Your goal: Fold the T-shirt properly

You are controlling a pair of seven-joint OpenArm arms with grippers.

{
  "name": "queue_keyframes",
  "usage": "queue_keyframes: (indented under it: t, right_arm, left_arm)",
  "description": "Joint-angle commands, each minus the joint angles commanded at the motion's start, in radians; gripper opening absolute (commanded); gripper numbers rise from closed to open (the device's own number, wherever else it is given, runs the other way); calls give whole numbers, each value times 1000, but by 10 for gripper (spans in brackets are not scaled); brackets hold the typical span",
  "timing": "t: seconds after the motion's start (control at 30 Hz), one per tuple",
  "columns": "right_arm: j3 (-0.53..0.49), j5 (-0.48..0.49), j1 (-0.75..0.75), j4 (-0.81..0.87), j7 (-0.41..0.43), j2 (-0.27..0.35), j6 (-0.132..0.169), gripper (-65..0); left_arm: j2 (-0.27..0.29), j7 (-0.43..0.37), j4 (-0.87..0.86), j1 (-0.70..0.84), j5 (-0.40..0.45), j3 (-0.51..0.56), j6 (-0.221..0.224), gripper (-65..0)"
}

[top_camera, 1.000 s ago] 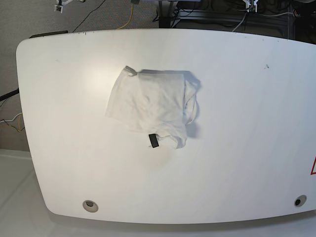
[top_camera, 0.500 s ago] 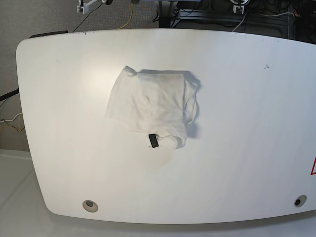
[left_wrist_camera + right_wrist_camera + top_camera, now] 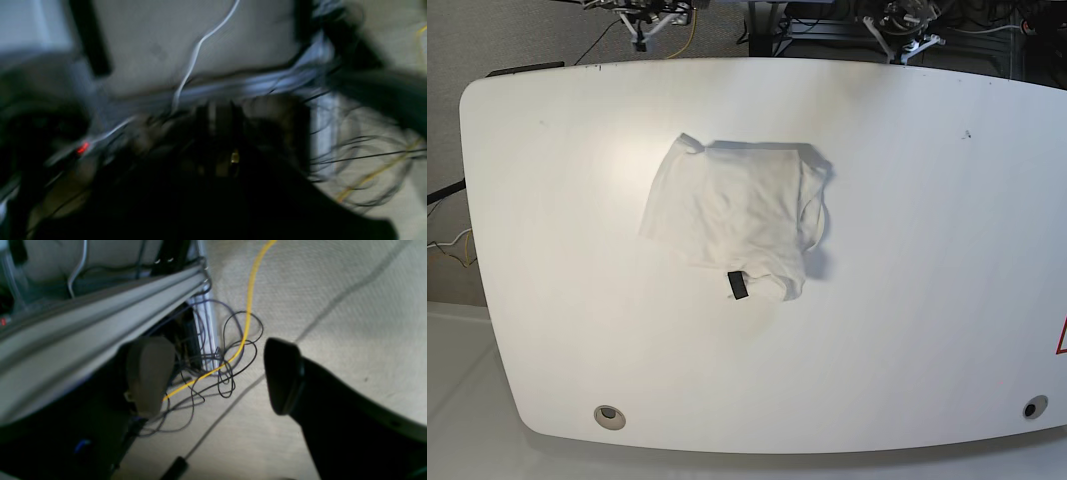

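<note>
across most of the base view lies the white table (image 3: 927,330), and on it, a little left of centre in the upper half, rests the t-shirt (image 3: 732,215), gathered into a rough, uneven rectangle with a small black tag (image 3: 738,286) showing at its lower edge. i judge that the folding has not begun, because the shirt lies crumpled and the right side looks loose and bunched

both arms are only at the top edge of the frame, beyond the far rim of the table and well apart from the cloth; they are moving inward there while the shirt lies free

the right gripper (image 3: 213,373) is visible best in its own wrist view: the two fingers stand wide apart with nothing between them, above carpet, a yellow cable (image 3: 248,306) and dark wires. the base view shows just a small part of it (image 3: 642,18)

the left gripper (image 3: 907,25) is a tiny shape in the base view, and its wrist view is too dark and blurred, so i cannot tell if it is parted or closed
</note>
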Motion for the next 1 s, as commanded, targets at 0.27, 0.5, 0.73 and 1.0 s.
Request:
queue_keyframes:
  t: [0.27, 0.5, 0.73, 1.0]
  right_arm:
    - [0, -15, 15, -3, -3, -28, -29, -214]
    - [0, -15, 15, -3, -35, -31, -29, -214]
    - [-2, -15, 11, -3, -31, -29, -29, -214]
    - [-2, -15, 9, -2, -31, -28, -28, -214]
  left_arm:
    - [63, 14, 0, -12, 6, 0, 2, -627]
    - [69, 15, 0, -12, 2, -2, 2, -627]
    - [63, 14, 0, 12, -2, -5, 2, -627]
    - [60, 6, 0, 49, 3, -2, 84, -627]
